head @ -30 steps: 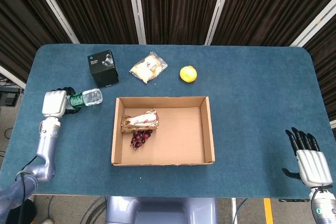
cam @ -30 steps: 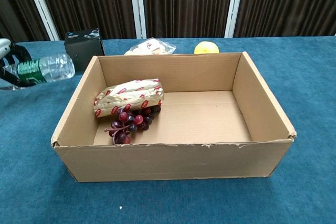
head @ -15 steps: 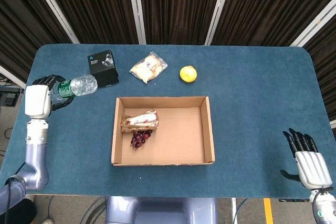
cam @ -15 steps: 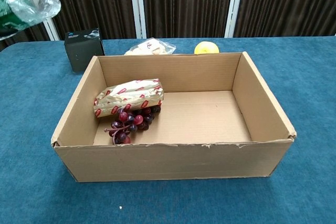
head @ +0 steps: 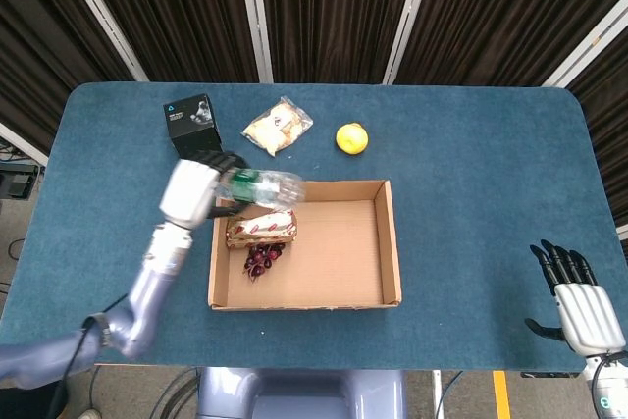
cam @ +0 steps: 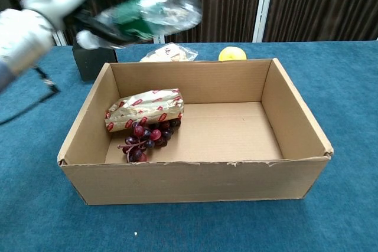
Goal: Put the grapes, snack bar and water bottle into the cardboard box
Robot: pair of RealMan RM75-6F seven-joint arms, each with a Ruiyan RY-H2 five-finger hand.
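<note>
My left hand point(head: 201, 188) point(cam: 77, 4) grips a clear water bottle point(head: 263, 186) point(cam: 155, 11) with a green label, held sideways in the air above the back left corner of the cardboard box point(head: 391, 242) point(cam: 195, 181). Inside the box, at its left, the wrapped snack bar point(head: 261, 227) point(cam: 145, 108) lies with the dark red grapes point(head: 261, 258) point(cam: 146, 138) just in front of it. My right hand point(head: 579, 303) hangs open, fingers apart, off the table's near right corner, seen only in the head view.
Behind the box stand a black cube box point(head: 191, 127) point(cam: 93, 55), a clear bag of snacks point(head: 277, 126) point(cam: 169, 53) and a yellow fruit. The blue table point(head: 491, 183) stretches wide to the right of the box.
My left arm swung right with the bottle, from the table's far left to above the box's back left corner. The right hand barely moved.
</note>
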